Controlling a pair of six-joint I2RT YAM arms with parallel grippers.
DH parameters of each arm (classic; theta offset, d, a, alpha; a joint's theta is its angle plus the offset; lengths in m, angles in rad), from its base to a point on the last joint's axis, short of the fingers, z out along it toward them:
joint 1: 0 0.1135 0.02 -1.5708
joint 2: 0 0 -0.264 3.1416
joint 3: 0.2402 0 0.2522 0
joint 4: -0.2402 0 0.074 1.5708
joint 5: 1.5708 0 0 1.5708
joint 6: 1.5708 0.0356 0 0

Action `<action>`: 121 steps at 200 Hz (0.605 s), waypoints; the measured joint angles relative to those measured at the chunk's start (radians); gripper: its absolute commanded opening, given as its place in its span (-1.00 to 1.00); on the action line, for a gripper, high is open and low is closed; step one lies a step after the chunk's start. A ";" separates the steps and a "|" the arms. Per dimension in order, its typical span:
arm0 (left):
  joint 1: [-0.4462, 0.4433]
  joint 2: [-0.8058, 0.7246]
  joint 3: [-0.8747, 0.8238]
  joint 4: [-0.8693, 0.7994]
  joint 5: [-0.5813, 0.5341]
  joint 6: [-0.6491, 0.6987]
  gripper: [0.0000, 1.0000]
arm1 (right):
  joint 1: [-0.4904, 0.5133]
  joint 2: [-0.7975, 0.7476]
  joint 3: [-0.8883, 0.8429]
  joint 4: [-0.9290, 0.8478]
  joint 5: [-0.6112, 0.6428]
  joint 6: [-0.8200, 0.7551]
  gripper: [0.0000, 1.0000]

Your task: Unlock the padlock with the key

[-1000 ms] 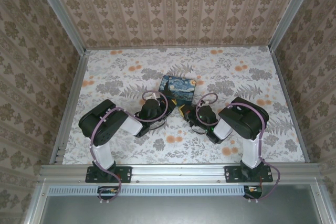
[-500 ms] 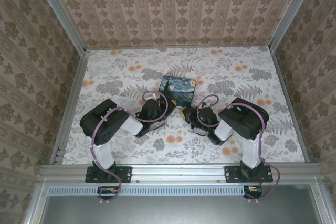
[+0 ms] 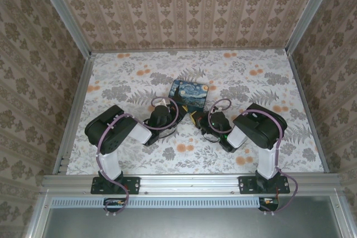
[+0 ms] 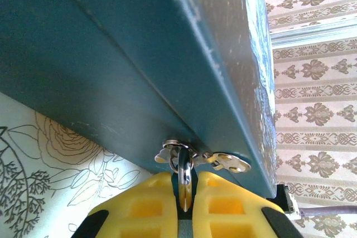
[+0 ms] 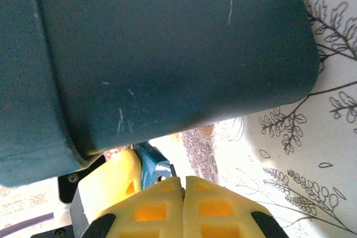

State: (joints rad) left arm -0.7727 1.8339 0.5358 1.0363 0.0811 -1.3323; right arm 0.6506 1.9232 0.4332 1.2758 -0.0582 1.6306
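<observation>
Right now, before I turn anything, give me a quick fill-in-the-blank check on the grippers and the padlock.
1. The fingers of the left gripper are ___ in colour.
2. The right gripper has its jaws fully ___.
3. The padlock, at the side wall of the tin, is pinched by the ___ gripper.
Missing words: yellow; shut; left.

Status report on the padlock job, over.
Left gripper shut on padlock at the hasp of the tin. Right gripper shut beside it; can't tell whether it holds the key. Tin wall close in front of both.
</observation>
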 measured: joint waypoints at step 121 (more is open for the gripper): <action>0.000 0.002 -0.003 0.017 -0.004 0.000 -1.00 | 0.000 -0.037 0.005 -0.055 0.000 -0.003 -1.00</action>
State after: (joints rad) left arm -0.7731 1.8359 0.5331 1.0531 0.0772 -1.3323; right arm 0.6506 1.8866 0.4381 1.2213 -0.0582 1.6272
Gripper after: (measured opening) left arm 0.084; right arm 0.067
